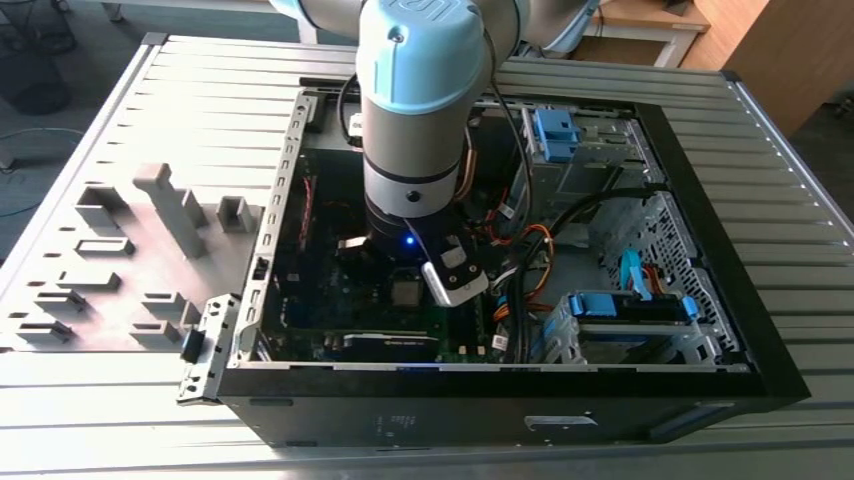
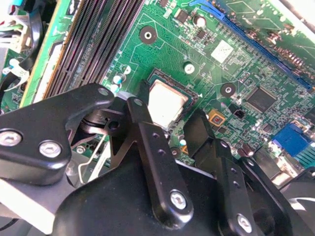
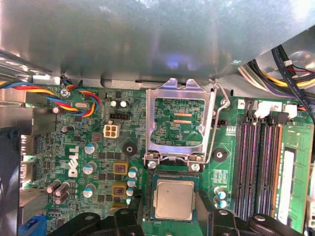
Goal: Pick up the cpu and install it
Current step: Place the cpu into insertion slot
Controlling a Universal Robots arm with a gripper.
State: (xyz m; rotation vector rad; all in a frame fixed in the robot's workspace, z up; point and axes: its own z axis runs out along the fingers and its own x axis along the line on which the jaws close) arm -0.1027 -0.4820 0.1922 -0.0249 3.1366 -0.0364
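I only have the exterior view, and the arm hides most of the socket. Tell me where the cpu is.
Observer: In the first wrist view the cpu lies flat in the socket, metal top up.
Operator: Report the frame.
Observer: The frame is hinged open, off the cpu.
Operator: Now the lever.
Observer: The lever is raised beside the frame, not latched.
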